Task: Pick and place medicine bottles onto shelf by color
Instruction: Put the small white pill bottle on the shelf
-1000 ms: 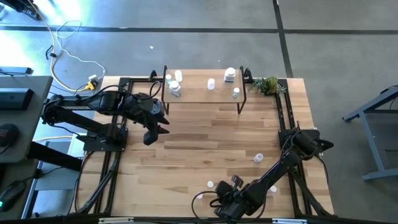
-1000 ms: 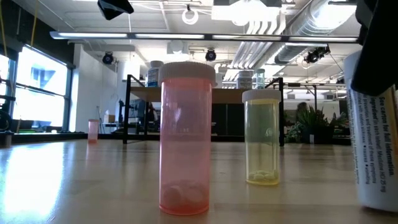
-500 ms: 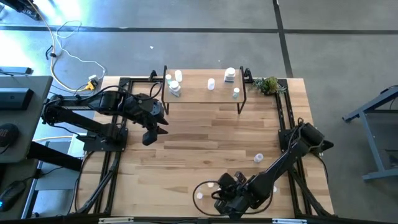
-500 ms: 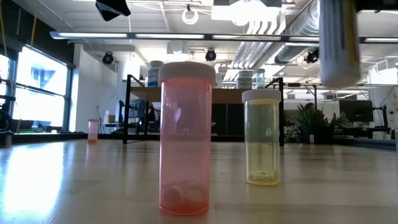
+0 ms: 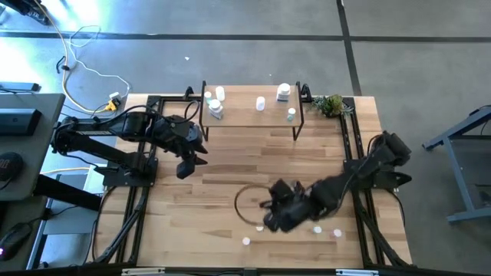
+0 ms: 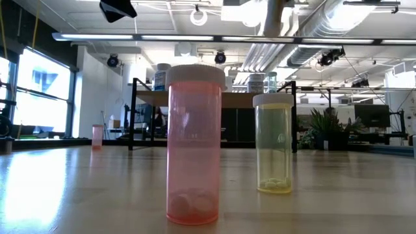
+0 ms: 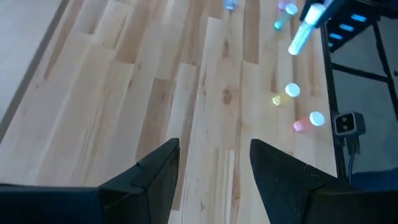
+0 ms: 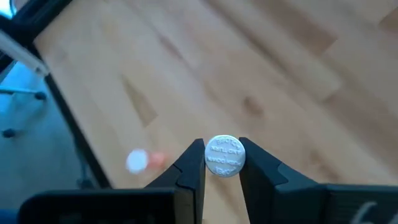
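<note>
My right gripper (image 5: 278,211) is shut on a white-capped medicine bottle (image 8: 224,155) above the middle of the table's near half; the bottle also shows far off in the left wrist view (image 7: 303,32) and blurred at the top of the low view (image 6: 273,16). My left gripper (image 5: 188,162) is open and empty, raised at the table's left. The light-wood shelf (image 5: 253,121) stands at the far edge with several bottles on it. A pink bottle (image 6: 193,143) and a yellow bottle (image 6: 273,143) stand upright on the table near the front edge. My right gripper pinches the bottle between its two fingers at the top end, on opposite sides of the cap (image 8: 210,157). The fingers come from above, slanting down. The bottle hangs below them, lifted clear of the table and somewhat tilted (image 7: 298,40).
Several loose bottles (image 5: 259,228) (image 5: 318,228) (image 5: 336,232) stand on the table's near part. A green plant sprig (image 5: 331,103) lies at the far right beside the shelf. Black frame rails (image 5: 138,199) run along the left and right sides.
My right gripper has risen from the table's near edge and gone toward the far edge, carrying the white-capped bottle. The bottle stood on the table a second ago and is now lifted clear, high above the pink and yellow bottles.
</note>
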{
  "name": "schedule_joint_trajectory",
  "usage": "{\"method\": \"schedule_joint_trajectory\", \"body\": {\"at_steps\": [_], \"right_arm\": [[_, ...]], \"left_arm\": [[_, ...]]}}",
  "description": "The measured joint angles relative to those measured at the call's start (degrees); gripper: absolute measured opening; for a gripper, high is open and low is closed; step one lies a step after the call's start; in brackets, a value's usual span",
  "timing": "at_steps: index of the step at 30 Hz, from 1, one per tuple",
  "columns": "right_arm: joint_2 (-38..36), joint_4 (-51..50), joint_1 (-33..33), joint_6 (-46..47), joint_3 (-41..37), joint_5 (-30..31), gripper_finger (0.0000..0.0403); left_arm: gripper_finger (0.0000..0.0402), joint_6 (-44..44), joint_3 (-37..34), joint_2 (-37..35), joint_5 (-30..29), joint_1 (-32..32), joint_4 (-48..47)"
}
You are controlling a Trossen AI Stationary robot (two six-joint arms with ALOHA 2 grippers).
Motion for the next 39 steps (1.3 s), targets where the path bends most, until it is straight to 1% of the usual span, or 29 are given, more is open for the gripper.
{"method": "schedule_joint_trajectory", "body": {"at_steps": [5, 9, 12, 18, 24, 26, 30, 34, 36, 39], "right_arm": [[-4.6, -1.0, -7.3, -8.6, 0.0, -0.3, 0.0062], [-8.0, -1.0, -14.5, -15.9, 0.0, -0.4, 0.0062], [-9.7, -0.7, -20.4, -22.1, 0.0, -0.9, 0.0062], [-11.6, 2.8, -32.7, -35.0, 0.0, -5.0, 0.0062], [-11.7, 10.6, -43.5, -45.2, 0.0, -11.8, 0.0062], [-11.7, 13.4, -46.3, -47.5, 0.0, -13.3, 0.0062], [-11.7, 18.7, -51.2, -51.7, 0.0, -15.3, 0.0062], [-11.7, 22.8, -54.7, -54.5, 0.0, -16.2, 0.0062], [-11.7, 23.9, -56.3, -55.4, 0.1, -16.3, 0.0062], [-11.6, 23.4, -58.6, -57.2, 2.3, -17.2, 0.0062]], "left_arm": [[0.0188, -0.1, 0.0, 0.0, -0.1, 3.4, 0.0], [0.0188, 2.2, 0.0, 0.0, 1.5, 7.2, 0.0], [0.0188, 4.4, 0.0, 0.0, 1.7, 10.0, 0.2], [0.0188, 6.2, 0.0, 0.0, 1.7, 14.8, 2.5], [0.0188, 9.0, 0.0, 0.0, 1.7, 19.0, 3.9], [0.0188, 9.6, 0.0, 0.0, 1.3, 20.2, 3.9], [0.0188, 11.7, 0.0, 0.0, -1.5, 22.6, 4.0], [0.0188, 12.9, 0.0, 0.0, -3.6, 25.3, 5.0], [0.0188, 13.5, 0.0, 0.0, -3.7, 26.7, 5.5], [0.0188, 14.0, 0.0, 0.0, -3.7, 28.5, 6.9]]}}
